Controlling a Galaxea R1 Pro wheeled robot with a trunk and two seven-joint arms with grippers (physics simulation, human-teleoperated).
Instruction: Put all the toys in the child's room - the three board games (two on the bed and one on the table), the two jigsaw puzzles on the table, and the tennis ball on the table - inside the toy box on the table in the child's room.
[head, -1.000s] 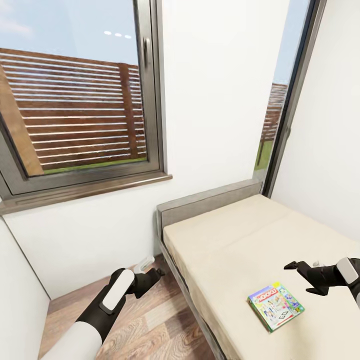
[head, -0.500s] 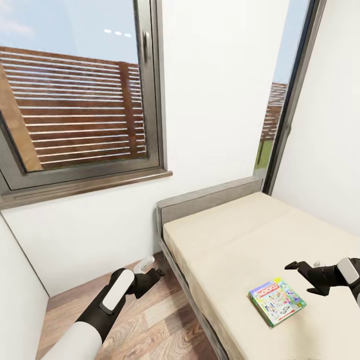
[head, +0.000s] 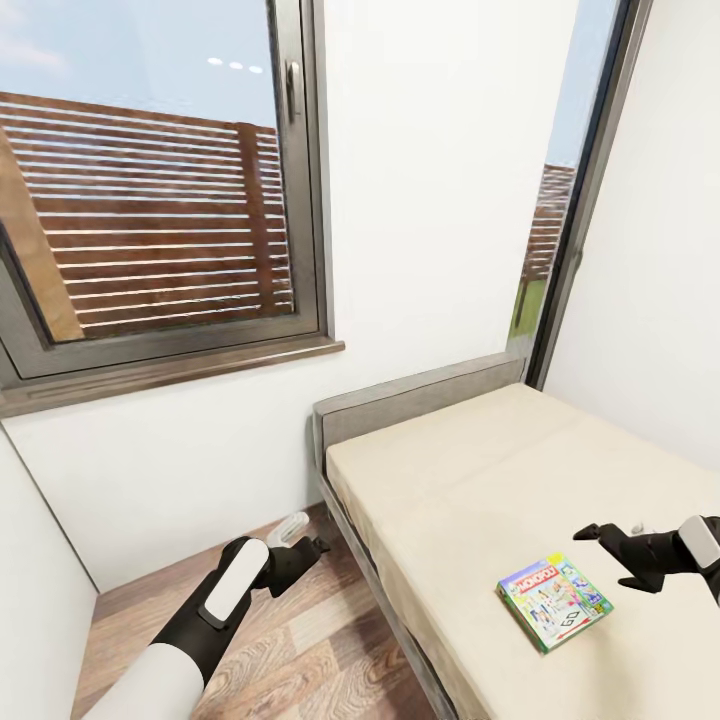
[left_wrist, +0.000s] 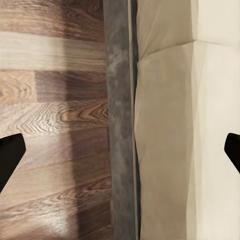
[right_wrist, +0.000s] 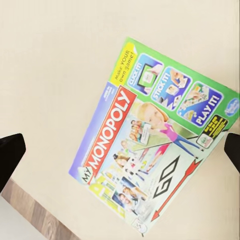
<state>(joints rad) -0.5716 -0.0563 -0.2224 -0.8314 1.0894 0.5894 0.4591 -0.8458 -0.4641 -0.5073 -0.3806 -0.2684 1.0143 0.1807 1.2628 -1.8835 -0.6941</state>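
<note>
Flat colourful MONOPOLY board game box (head: 554, 603) lies on cream bed mattress (head: 470, 500), just below open, empty right gripper (head: 610, 558). Left gripper (head: 313, 546) open too (over wood-plank floor (head: 290, 650)).

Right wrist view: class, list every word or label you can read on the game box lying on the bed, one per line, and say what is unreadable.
All on the board game box, lying on the bed:
"MY MONOPOLY" on the red band
"MAKE YOUR OWN GAME!" on the yellow tag
"CLICK IT!"
"STICK IT!"
"PLAY IT!"
"GO" with a red arrow
Small print on the blue edge, the black-and-yellow label and the round corner logo are too blurred to read.
</note>
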